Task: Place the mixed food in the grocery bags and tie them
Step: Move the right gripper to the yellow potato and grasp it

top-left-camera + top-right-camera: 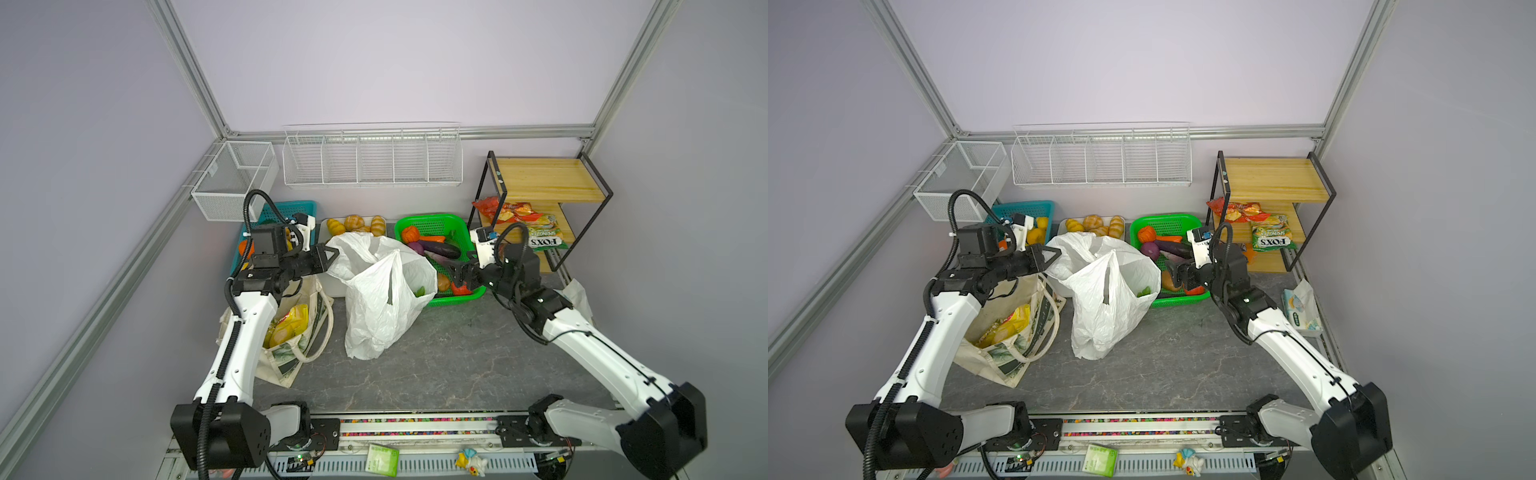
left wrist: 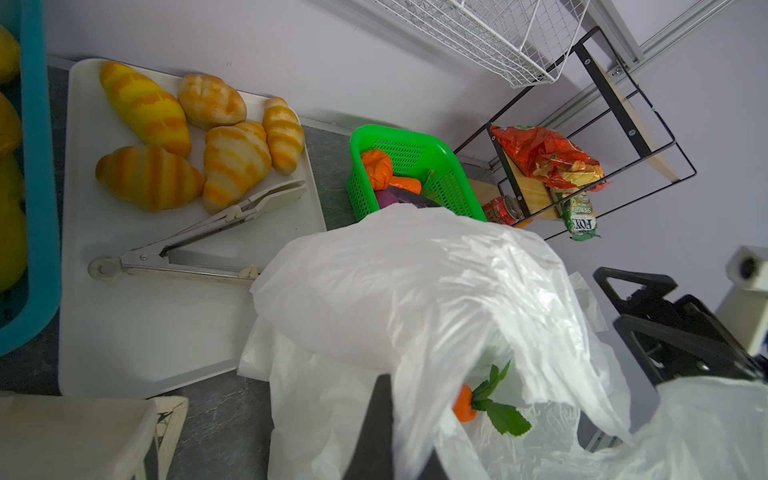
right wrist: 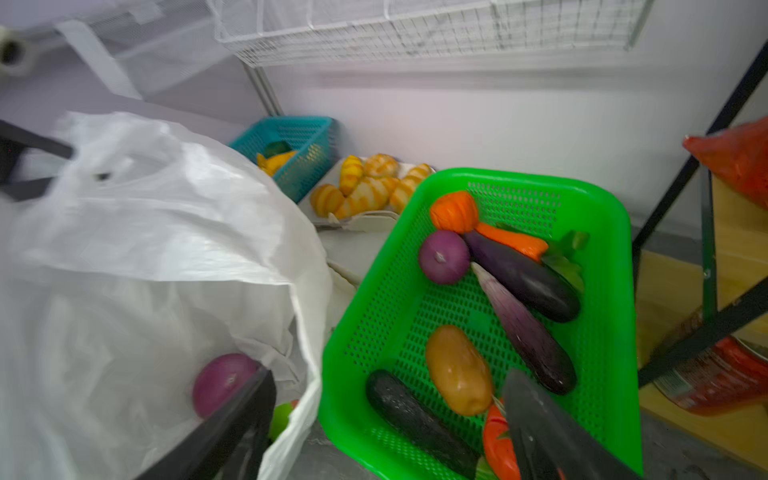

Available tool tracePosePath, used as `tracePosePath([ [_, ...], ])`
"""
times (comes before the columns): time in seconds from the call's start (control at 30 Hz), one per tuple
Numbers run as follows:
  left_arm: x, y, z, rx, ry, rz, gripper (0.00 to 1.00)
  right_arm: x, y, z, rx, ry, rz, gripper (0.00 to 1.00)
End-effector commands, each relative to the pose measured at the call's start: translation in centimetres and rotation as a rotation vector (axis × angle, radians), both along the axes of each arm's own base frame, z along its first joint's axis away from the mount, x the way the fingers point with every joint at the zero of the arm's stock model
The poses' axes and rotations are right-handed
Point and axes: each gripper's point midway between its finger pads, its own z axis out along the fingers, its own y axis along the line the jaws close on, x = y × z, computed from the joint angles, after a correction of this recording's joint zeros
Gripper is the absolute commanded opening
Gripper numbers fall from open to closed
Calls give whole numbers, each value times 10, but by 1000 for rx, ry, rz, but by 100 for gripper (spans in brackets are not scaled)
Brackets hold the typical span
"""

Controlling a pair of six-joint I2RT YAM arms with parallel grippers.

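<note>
The thin white plastic bag (image 1: pixel 382 299) stands mid-table with its mouth held up by my left gripper (image 1: pixel 332 252), which is shut on the bag's rim (image 2: pixel 415 316). Inside it lie a purple onion (image 3: pixel 224 384) and a leafy orange piece (image 2: pixel 465 403). My right gripper (image 3: pixel 386 428) hangs open and empty over the near corner of the green basket (image 3: pixel 519 176), right beside the bag. The basket holds a potato (image 3: pixel 459 370), another onion (image 3: pixel 444 257), a carrot (image 3: pixel 511 243) and a red vegetable (image 1: pixel 461 287). The canvas tote (image 1: pixel 286 361) holds yellow packets (image 1: pixel 291 320) under my left arm.
A white tray (image 2: pixel 145 324) with croissants and tongs (image 2: pixel 195 245) sits behind the bag, next to a teal basket (image 1: pixel 291 205). The wooden shelf (image 1: pixel 548 178) at the right carries red and FOX'S packets. Wire baskets (image 1: pixel 374 162) hang on the back wall.
</note>
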Motion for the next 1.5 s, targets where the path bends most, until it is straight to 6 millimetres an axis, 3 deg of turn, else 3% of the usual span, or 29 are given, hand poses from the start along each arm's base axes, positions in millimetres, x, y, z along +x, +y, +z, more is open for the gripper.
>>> tracePosePath([
  [0.0, -3, 1, 4, 9, -15, 3, 0, 10, -7, -58, -207, 200, -12, 92],
  [0.17, -3, 1, 5, 10, -22, 3, 0, 38, 5, -108, -357, 307, 59, 95],
  [0.43, -3, 1, 5, 5, -19, 0, 0, 51, 18, -162, -554, 429, 172, 97],
  [0.97, -3, 0, 4, 5, -18, -2, 0, 79, 19, -214, -713, 519, 196, 86],
  [1.27, -4, 1, 5, 8, -22, -2, 0, 86, 30, -209, -632, 521, 223, 71],
  [1.37, -3, 1, 4, 8, -20, -1, 0, 86, 31, -189, -602, 495, 212, 61],
  [1.47, -3, 1, 4, 7, -18, -1, 0, 87, 33, -150, -512, 421, 193, 54],
])
